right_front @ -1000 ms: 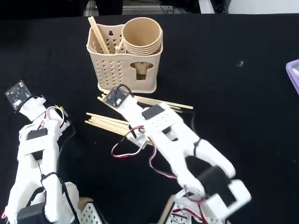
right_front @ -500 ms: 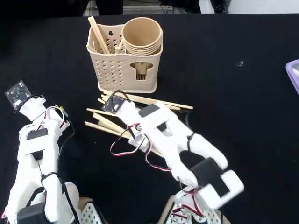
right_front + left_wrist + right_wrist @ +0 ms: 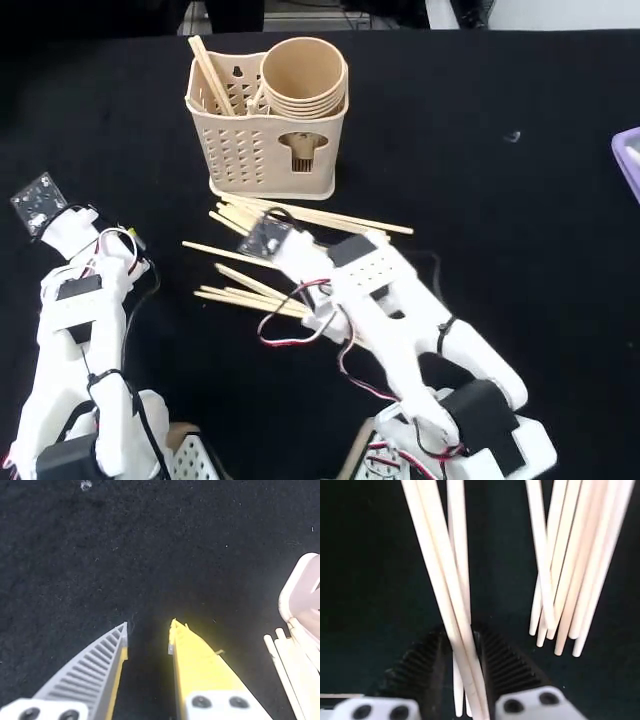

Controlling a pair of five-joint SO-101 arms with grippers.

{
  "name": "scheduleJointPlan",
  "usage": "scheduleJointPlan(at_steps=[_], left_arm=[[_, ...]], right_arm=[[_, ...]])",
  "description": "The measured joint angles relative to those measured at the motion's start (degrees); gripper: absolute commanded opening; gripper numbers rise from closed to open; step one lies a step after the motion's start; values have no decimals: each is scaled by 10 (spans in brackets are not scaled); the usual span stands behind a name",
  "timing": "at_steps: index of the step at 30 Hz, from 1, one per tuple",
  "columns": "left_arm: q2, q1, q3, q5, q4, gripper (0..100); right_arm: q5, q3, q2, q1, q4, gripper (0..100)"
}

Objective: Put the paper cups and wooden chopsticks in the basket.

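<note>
At the table's 8 o'clock edge in the high view, the left arm (image 3: 75, 330) stands well apart from everything else. Its wrist view shows the left gripper (image 3: 147, 625) over bare black table (image 3: 500, 250), its fingers spread and nothing between them.

Toward the centre, at about 9 o'clock from the middle, loose chopsticks (image 3: 240, 292) lie fanned on the cloth. At 11 o'clock stands the basket (image 3: 265, 150), upright. A few upright chopsticks (image 3: 210, 70) lean in its left compartment and the stacked paper cups (image 3: 303, 75) sit in its right one. Just below the basket, at its 6 o'clock, a long bundle (image 3: 335, 217) lies flat.

From 5 o'clock the right arm (image 3: 385, 295) stretches to the centre, over the loose sticks. In its wrist view the right gripper (image 3: 462, 632) is pinched on a few held chopsticks (image 3: 451, 580), with the other sticks (image 3: 570, 570) lying beside, untouched.

At the 3 o'clock edge is a purple object (image 3: 628, 155).
</note>
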Motion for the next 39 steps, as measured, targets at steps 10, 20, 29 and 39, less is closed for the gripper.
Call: scheduleJointPlan(at_steps=[10, 20, 29, 39], left_arm=[[0, 0, 0, 0, 0, 141], [0, 0, 0, 0, 0, 141], [0, 0, 0, 0, 0, 141], [0, 0, 0, 0, 0, 141]], right_arm=[[-34, 12, -5, 1, 16, 208], [-47, 10, 12, -69, -43, 194], [-47, 11, 23, -71, -47, 194], [-47, 44, 23, -71, -112, 191]])
